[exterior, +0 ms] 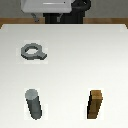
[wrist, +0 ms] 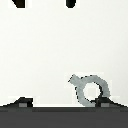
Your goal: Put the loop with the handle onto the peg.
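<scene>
Nearest the exterior camera, the peg [exterior: 33, 104] and a brown wooden block [exterior: 96, 104] are seen standing upright on the white table [exterior: 75, 55], well apart from each other and both far from the claw. The loop with the handle [exterior: 33, 52] is found lying flat on the table, closer to the claw than the peg is, between the robot's base and the peg, its stubby tab turned towards the block's side of the table.

In the wrist view the loop with the handle [wrist: 91, 90] is shown below the claw and off to one side of it, not between the fingers. Only two dark fingertips [wrist: 71, 3] are caught at the picture's edge; a wide gap is seen between them and nothing is held, so the claw is judged to be open and empty.

By its thick grey metallic look, the ring is judged to be stiff, fairly heavy for its size and smooth enough to slip. Its flat lie leaves little edge to catch. A hold across the band opposite the tab, or across the tab itself, is judged best, so that the hole is kept free for the peg, which looks narrower than the hole.
</scene>
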### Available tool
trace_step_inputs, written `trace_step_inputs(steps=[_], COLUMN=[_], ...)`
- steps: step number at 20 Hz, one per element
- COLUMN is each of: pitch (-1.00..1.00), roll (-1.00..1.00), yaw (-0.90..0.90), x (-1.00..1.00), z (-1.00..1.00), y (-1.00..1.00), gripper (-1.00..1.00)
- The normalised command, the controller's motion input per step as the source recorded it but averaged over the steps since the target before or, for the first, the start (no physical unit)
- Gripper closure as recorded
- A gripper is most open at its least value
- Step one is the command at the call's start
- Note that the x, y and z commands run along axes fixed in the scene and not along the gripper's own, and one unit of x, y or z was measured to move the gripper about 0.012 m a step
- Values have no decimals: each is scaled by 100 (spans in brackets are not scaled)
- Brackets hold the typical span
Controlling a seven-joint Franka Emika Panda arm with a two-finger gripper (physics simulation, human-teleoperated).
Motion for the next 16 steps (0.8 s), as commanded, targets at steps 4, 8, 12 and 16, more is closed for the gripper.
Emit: trace_step_inputs(steps=[4, 8, 12, 16], pitch=[0, 0, 0, 0], roll=[0, 0, 0, 0], yaw=[4, 98, 100, 79], x=[0, 0, 0, 0], z=[0, 0, 0, 0], y=[-50, 0, 0, -25], gripper=[-100, -100, -100, -100])
